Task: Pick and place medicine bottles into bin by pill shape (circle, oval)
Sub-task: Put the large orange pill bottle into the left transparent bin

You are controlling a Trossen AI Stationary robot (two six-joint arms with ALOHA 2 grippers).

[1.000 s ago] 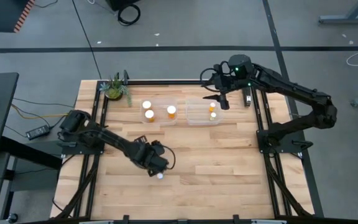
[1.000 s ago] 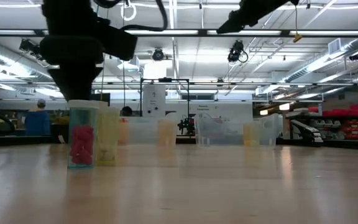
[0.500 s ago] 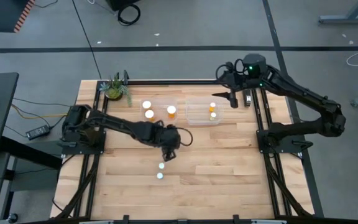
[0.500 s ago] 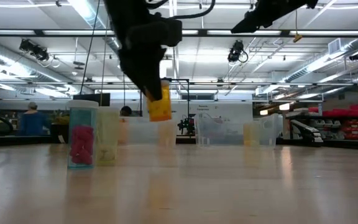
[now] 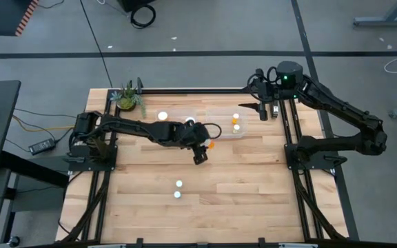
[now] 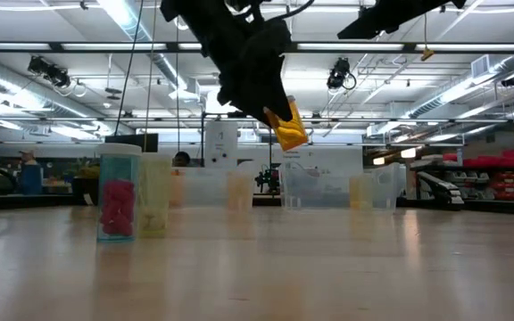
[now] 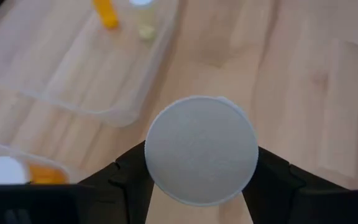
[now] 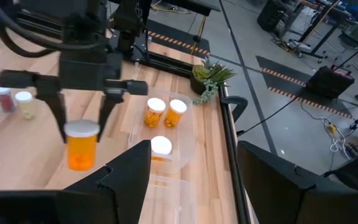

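Observation:
My left gripper (image 5: 202, 143) is shut on an amber-orange bottle (image 6: 287, 127) with a white cap (image 7: 201, 150), held in the air at the near side of the two clear bins. The left bin (image 5: 158, 127) holds several bottles (image 8: 155, 112). The right bin (image 5: 216, 132) holds two bottles (image 5: 236, 122). Two more bottles, one with pink pills (image 6: 119, 203) and one yellowish (image 6: 154, 207), stand upright on the table nearer the front. My right gripper (image 5: 262, 110) is open and empty, raised beyond the right bin's far right corner. My left gripper pinches the bottle between its two fingers (image 8: 107, 109) at the top, on opposite sides of the white cap (image 8: 82, 129). The fingers come from above, pointing down. The bottle hangs below them, lifted clear of the table and tilted in the low view.
A small potted plant (image 5: 128, 98) stands at the far left corner. Bare wood lies between the bins and the two standing bottles (image 5: 178, 189). Dark frame rails run along the table's left and right sides.
My left gripper has taken a bottle up from beside the two standing bottles near the front and carried it up, toward the far edge and the right, to the bins. The bottle now hangs tilted. My right gripper has drifted toward the table's right edge.

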